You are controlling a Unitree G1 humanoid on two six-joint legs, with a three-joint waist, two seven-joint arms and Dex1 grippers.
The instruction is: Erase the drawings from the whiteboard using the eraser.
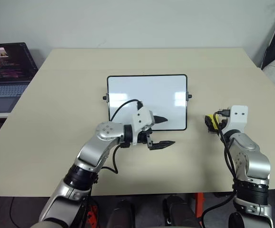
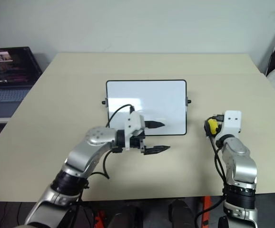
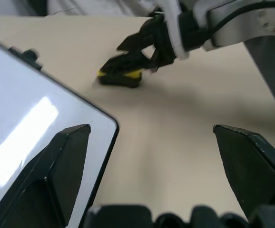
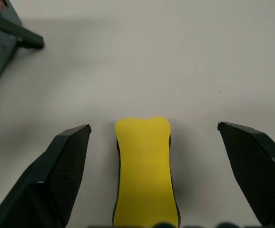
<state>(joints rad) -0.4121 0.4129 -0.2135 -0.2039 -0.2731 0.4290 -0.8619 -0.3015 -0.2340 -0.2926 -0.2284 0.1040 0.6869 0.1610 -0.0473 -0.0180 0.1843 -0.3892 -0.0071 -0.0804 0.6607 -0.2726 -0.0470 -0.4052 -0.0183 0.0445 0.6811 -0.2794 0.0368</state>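
1. Eraser (image 4: 144, 168) lying flat on the worktop (image 1: 56, 95), yellow face up, off the whiteboard's (image 1: 147, 97) right short side and a little nearer the robot; not touching the board.
2. Right gripper (image 4: 152, 137) spread wide around the eraser, one finger on each flank, neither touching it; nothing gripped. Eraser resting free between the fingers, closer to one finger than the other.
3. Long axis of the eraser running along the line of the fingers, narrow width across the gap, so closing would meet the two long sides. Judged well lined up for a pinch, though a slight sideways centring looks worthwhile.
4. Left gripper (image 1: 160, 131) also wide open and empty, hovering at the board's near right corner, one finger over the white surface, the other over bare worktop. Well apart from the eraser; right arm plainly the nearer one.
5. Board surface showing white with glare patches; no drawings made out on it, so wiping judged done or nearly so. Eraser's place beside the board reads either as set down or as awaiting pickup; cannot tell which.
6. Laptop (image 1: 6, 71) at the far left edge, well clear of everything.
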